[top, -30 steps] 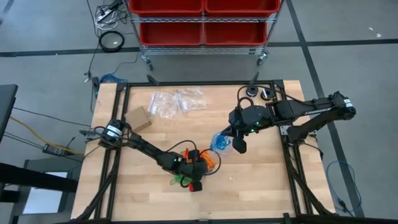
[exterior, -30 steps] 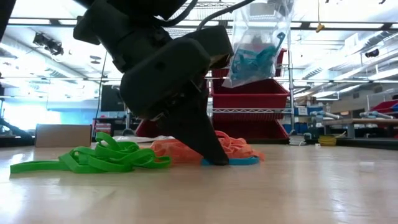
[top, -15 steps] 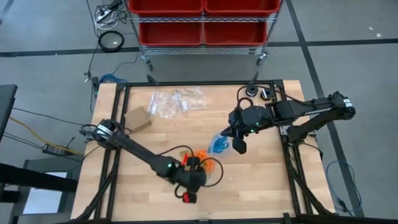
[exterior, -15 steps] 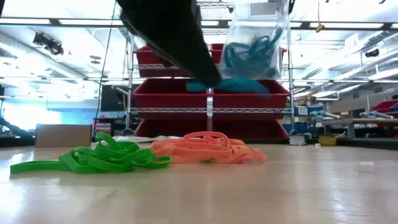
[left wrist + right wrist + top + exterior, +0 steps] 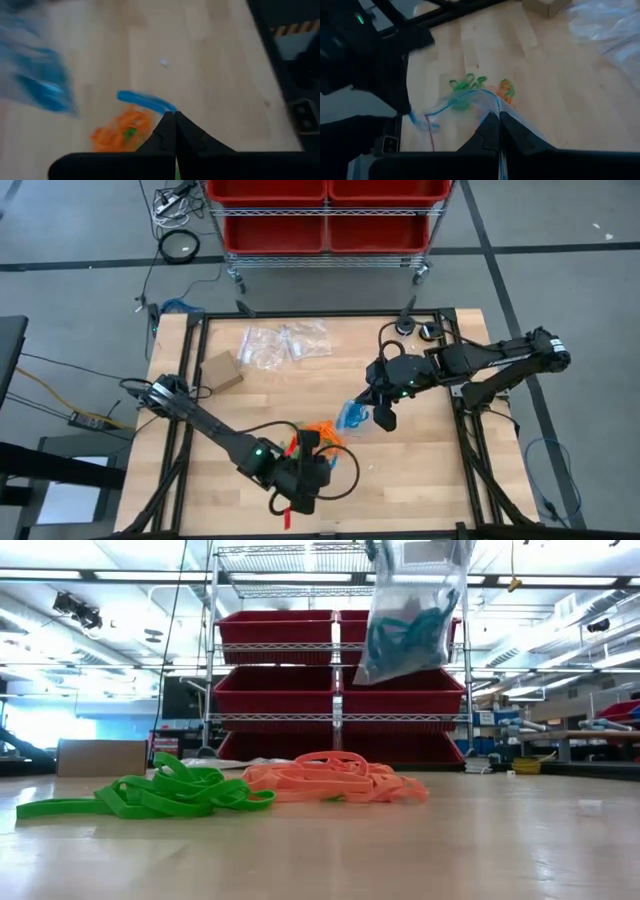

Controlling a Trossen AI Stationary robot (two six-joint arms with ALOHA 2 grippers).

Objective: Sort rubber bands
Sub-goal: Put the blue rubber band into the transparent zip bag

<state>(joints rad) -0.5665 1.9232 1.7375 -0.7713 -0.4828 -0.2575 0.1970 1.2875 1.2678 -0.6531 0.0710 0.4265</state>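
A clear bag of blue rubber bands (image 5: 408, 612) hangs from my shut right gripper (image 5: 499, 118) above the table's middle (image 5: 352, 416). Under it lie an orange clump (image 5: 335, 780) and a green clump (image 5: 150, 795), flat on the wood. My left gripper (image 5: 173, 119) is shut on a single blue rubber band (image 5: 145, 101). It is raised above the orange clump (image 5: 122, 132), near the table's near edge (image 5: 305, 475) and out of the low view. My left gripper pinches the blue band at one end (image 5: 167, 109) between its two fingertips. The band is lifted clear of the table and sticks out sideways from the tips, above the orange clump. My right gripper pinches the clear bag by its top edge (image 5: 495, 107) from above. The bag hangs below the fingers, clear of the table, with the blue bands gathered in its lower part (image 5: 400, 635).
Empty clear bags (image 5: 285, 342) and a small cardboard box (image 5: 222, 370) lie toward the far left of the table. Black frame rails (image 5: 190, 430) run along both sides. A wire rack with red bins (image 5: 325, 220) stands beyond the far edge. Bare wood (image 5: 410, 470) shows toward the near right.
My left gripper, shut at the table beside the orange clump a second ago, has risen out of the low view and drawn toward the near edge, taking a blue band up off the wood. The hanging bag has swung slightly.
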